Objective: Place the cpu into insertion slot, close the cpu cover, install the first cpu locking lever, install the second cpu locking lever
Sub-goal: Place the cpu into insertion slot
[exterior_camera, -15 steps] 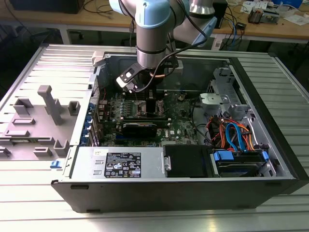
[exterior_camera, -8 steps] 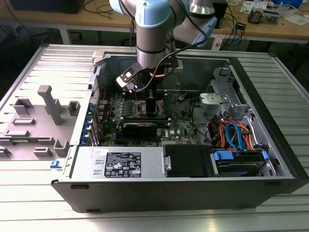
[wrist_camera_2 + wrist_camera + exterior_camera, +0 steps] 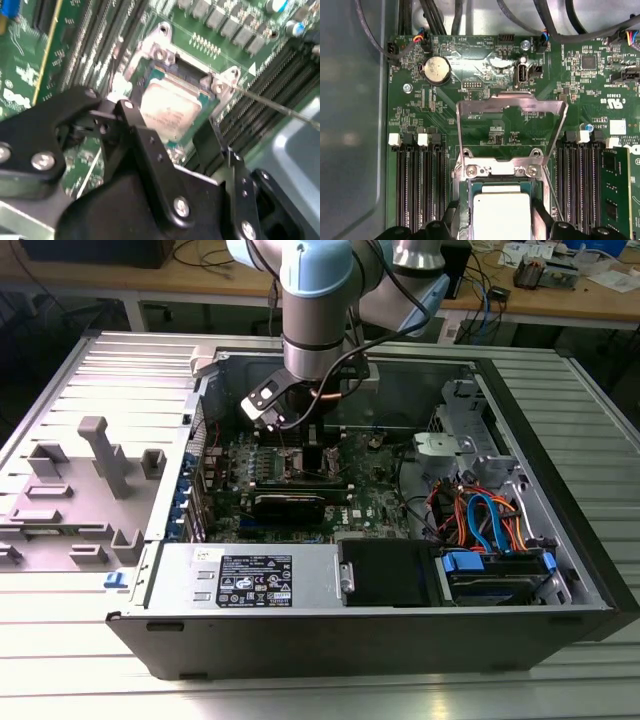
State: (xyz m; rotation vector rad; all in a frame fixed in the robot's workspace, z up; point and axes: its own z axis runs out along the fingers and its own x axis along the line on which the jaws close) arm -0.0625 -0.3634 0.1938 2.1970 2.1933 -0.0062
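The cpu (image 3: 501,217) (image 3: 169,111), a flat silvery square, lies level inside the insertion slot (image 3: 497,170) (image 3: 159,52) on the green board. My gripper (image 3: 497,212) (image 3: 166,119) (image 3: 298,440) reaches down into the open computer case and is open around the cpu, one black finger beside each of two opposite edges. The cpu cover (image 3: 510,106), a thin metal frame with a large window, stands swung up and open behind the slot. A thin wire locking lever (image 3: 270,105) sticks out from one corner of the slot, unlatched.
Long black memory slots (image 3: 420,190) (image 3: 580,185) flank the slot, with a memory stick (image 3: 615,185) in one. A coin battery (image 3: 436,69) and cables sit beyond the cover. Drive bay and cable bundle (image 3: 480,520) fill the exterior view's right; the power supply (image 3: 250,580) lies in front.
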